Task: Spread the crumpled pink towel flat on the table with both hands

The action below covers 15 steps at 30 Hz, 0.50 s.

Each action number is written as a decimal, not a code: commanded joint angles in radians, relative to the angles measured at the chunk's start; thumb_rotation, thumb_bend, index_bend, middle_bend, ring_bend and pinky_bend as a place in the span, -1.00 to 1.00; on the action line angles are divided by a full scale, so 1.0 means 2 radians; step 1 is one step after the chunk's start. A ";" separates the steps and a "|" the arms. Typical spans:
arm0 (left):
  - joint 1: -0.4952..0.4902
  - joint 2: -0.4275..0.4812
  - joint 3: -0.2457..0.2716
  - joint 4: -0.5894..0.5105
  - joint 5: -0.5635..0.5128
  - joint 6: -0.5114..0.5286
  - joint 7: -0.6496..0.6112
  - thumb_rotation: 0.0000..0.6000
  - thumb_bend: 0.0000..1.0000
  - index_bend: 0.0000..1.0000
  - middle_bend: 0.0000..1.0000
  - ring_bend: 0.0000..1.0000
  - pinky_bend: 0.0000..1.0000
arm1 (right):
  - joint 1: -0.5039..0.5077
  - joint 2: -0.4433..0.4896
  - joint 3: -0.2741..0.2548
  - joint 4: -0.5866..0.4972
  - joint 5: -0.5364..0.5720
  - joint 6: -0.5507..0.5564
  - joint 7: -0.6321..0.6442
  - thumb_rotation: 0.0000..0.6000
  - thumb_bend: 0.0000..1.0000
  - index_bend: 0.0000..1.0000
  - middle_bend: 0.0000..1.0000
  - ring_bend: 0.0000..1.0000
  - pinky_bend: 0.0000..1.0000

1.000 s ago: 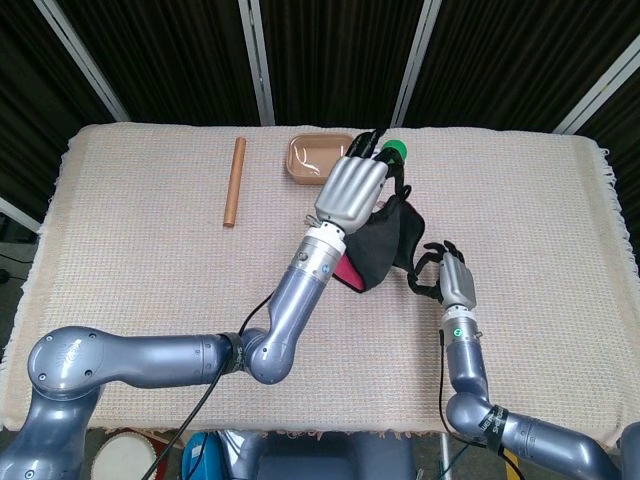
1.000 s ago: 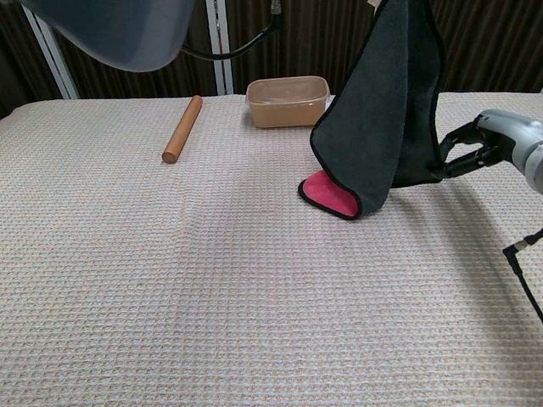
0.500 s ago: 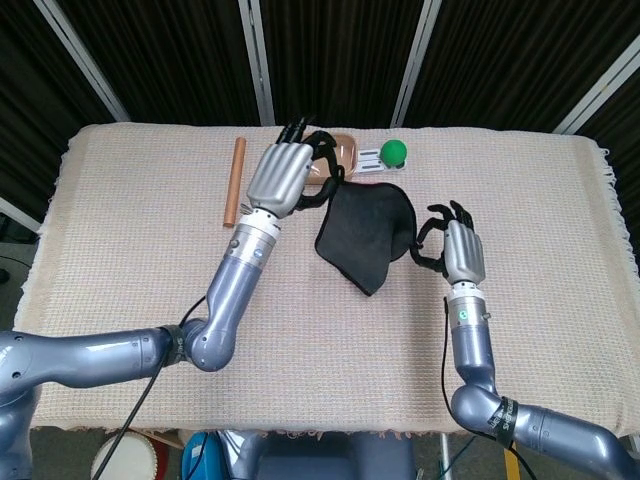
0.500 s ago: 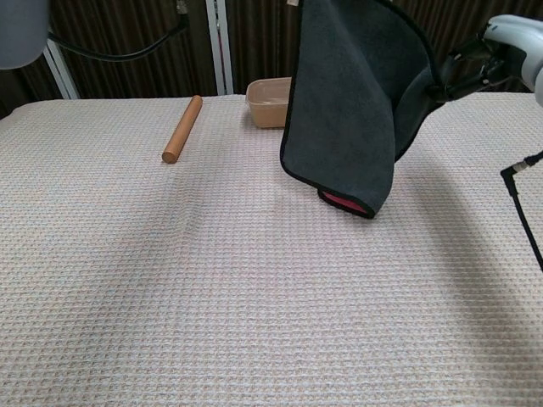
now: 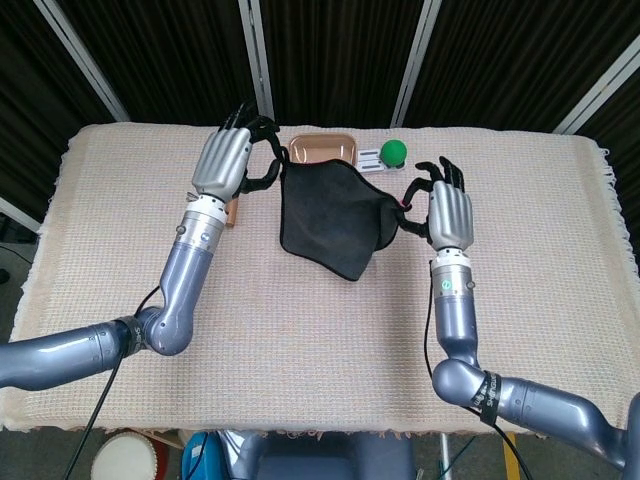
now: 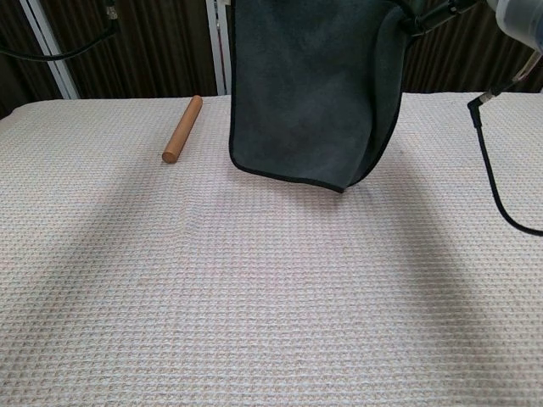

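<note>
The towel (image 5: 330,220) hangs in the air between my two hands, showing its dark grey side with only a sliver of pink at its right corner. My left hand (image 5: 225,165) pinches the towel's upper left corner, and my right hand (image 5: 447,210) pinches the upper right corner. In the chest view the towel (image 6: 310,93) dangles as a partly opened sheet, its right side still folded, with its lowest tip just above the table cloth (image 6: 254,280). Only the edge of my right hand (image 6: 517,13) shows there, and my left hand is out of that frame.
A wooden rod (image 6: 182,129) lies at the back left, mostly behind my left hand in the head view. A tan container (image 5: 320,150) and a green ball (image 5: 394,151) sit near the far edge behind the towel. A cable (image 6: 496,178) hangs at the right.
My right hand has risen and both hands have moved apart, the left one going far to the left. The towel has lifted off the table and opened out between them.
</note>
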 commanded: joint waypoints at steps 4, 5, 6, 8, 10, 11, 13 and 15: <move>0.004 -0.016 0.005 0.050 0.006 -0.019 -0.027 1.00 0.00 0.16 -0.42 -0.93 -0.78 | 0.039 -0.022 0.014 0.072 0.018 -0.014 -0.008 1.00 -0.01 0.53 -0.52 -0.91 -1.00; 0.004 -0.019 0.006 0.057 0.007 -0.022 -0.031 1.00 0.00 0.16 -0.42 -0.93 -0.78 | 0.044 -0.025 0.015 0.084 0.020 -0.018 -0.006 1.00 -0.01 0.53 -0.52 -0.91 -1.00; 0.004 -0.022 0.006 0.064 0.008 -0.024 -0.033 1.00 0.00 0.16 -0.42 -0.93 -0.78 | 0.049 -0.029 0.017 0.095 0.021 -0.022 -0.004 1.00 -0.01 0.53 -0.52 -0.91 -1.00; 0.003 -0.027 0.006 0.077 0.010 -0.027 -0.038 1.00 0.00 0.16 -0.42 -0.93 -0.78 | 0.058 -0.034 0.020 0.118 0.024 -0.029 0.001 1.00 -0.01 0.53 -0.52 -0.91 -1.00; 0.001 -0.032 0.006 0.088 0.012 -0.030 -0.042 1.00 0.00 0.16 -0.42 -0.93 -0.78 | 0.064 -0.038 0.024 0.135 0.024 -0.036 0.007 1.00 -0.01 0.53 -0.52 -0.91 -1.00; 0.000 -0.034 0.005 0.092 0.013 -0.031 -0.043 1.00 0.01 0.16 -0.42 -0.93 -0.78 | 0.067 -0.039 0.025 0.142 0.023 -0.038 0.009 1.00 -0.01 0.53 -0.52 -0.91 -1.00; -0.003 -0.039 0.005 0.103 0.016 -0.034 -0.046 1.00 0.00 0.17 -0.42 -0.93 -0.78 | 0.075 -0.040 0.028 0.161 0.019 -0.044 0.014 1.00 -0.01 0.53 -0.52 -0.91 -1.00; -0.006 -0.047 0.003 0.117 0.023 -0.035 -0.053 1.00 0.00 0.17 -0.42 -0.93 -0.78 | 0.081 -0.040 0.032 0.176 0.017 -0.050 0.022 1.00 -0.01 0.53 -0.52 -0.91 -1.00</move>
